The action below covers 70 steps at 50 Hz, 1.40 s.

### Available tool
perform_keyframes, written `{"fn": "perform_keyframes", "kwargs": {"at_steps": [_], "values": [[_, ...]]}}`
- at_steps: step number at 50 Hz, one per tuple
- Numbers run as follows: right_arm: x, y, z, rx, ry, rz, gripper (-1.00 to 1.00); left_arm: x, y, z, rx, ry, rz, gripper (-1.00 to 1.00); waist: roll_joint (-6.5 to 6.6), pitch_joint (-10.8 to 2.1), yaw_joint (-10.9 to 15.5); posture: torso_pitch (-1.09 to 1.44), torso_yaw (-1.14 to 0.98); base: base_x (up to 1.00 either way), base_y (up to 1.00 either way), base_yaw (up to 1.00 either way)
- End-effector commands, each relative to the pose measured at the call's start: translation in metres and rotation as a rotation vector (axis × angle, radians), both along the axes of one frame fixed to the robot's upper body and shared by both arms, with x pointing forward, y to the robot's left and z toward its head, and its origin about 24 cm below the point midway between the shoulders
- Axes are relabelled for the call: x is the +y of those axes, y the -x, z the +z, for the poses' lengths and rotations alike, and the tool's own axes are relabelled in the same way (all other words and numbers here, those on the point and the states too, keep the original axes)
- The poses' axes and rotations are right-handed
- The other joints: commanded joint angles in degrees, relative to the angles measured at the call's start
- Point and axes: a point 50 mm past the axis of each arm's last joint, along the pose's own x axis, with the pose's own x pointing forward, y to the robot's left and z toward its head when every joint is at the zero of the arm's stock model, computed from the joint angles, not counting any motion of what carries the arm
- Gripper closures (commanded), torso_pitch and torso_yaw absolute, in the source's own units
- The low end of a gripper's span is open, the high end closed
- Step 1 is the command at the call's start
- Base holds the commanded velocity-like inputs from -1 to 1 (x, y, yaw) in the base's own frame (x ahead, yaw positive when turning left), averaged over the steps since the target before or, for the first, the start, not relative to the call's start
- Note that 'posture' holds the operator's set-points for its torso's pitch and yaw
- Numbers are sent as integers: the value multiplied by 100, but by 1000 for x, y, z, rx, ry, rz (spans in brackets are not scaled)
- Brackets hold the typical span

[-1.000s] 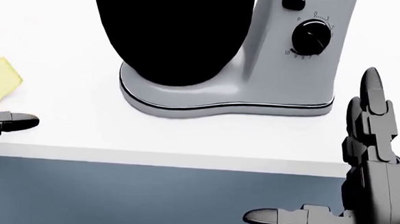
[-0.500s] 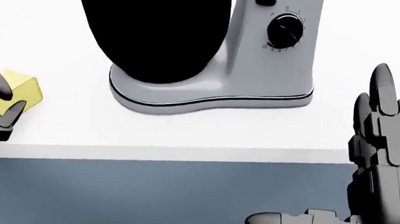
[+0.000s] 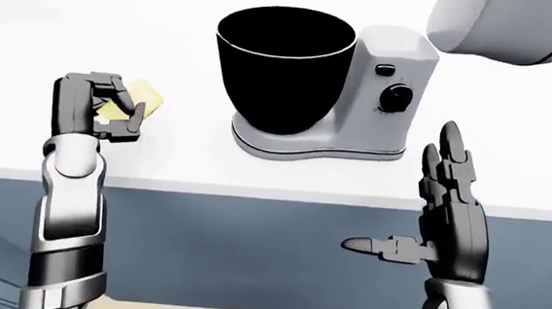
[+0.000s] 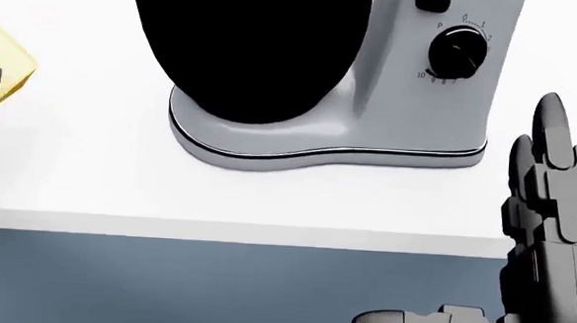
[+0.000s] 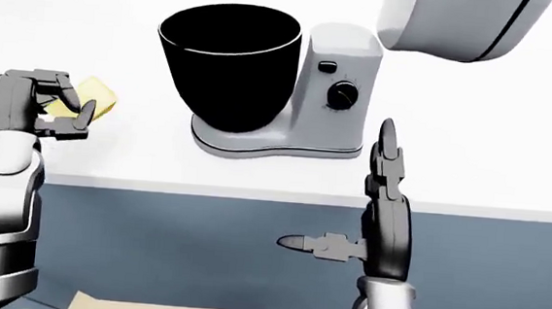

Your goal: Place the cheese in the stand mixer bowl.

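The cheese (image 3: 135, 102) is a small yellow wedge at the left of the left-eye view, in the robot's left hand (image 3: 99, 106). The dark fingers curl around it, so the hand looks like it is grasping the cheese. I cannot tell if the cheese is lifted off the counter (image 3: 284, 173) or just touching it. In the head view only a corner of the cheese shows at the far left edge, with one fingertip beside it. To the right of the cheese, near the middle of the left-eye view, stands the mixer (image 3: 382, 103). Its black bowl (image 3: 282, 67) sits on the gray base with its mouth open at the top. Nothing shows inside the bowl; it is too dark to see far down. The mixer head (image 3: 509, 25) is tipped up at the upper right of the frame, so it does not cover the bowl. The cheese and the bowl are apart, with bare white counter between them. The right hand (image 3: 448, 210) is at the lower right, below the counter edge. Its fingers point straight up and its thumb sticks out to the left. It is spread wide and has nothing in it. So I think the first part is done: the cheese is caught. What is left is to lift it, carry it to the right over the rim of the bowl, and let go.
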Motion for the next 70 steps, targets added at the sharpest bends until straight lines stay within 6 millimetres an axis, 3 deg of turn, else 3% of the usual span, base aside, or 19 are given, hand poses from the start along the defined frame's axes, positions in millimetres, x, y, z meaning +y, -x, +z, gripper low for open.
{"fn": "perform_keyframes", "kwargs": {"at_steps": [1, 15, 24, 30, 49, 70], "values": [[1, 6, 14, -84, 10, 1, -100, 0, 4, 27, -101, -32, 0, 100, 31, -122, -2, 0, 0, 0, 0, 0], [-1, 13, 16, -96, 7, -12, -100, -11, 17, 75, -190, -49, -24, 100, 37, -38, -40, 0, 0, 0, 0, 0], [-3, 18, 18, -106, 9, -21, -100, -26, 30, 116, -260, -79, -61, 100, 27, 12, -46, 0, 0, 0, 0, 0], [-3, 20, 18, -109, 7, -24, -100, -37, 27, 137, -285, -101, -84, 100, 6, 39, -35, 0, 0, 0, 0, 0], [-5, 26, 17, -118, 7, -36, -100, -82, 19, 191, -359, -181, -185, 100, -116, 60, 36, 0, 0, 0, 0, 0], [-7, 31, 19, -127, 9, -43, -100, -136, 16, 226, -415, -243, -295, 100, -186, 68, 32, 0, 0, 0, 0, 0]]}}
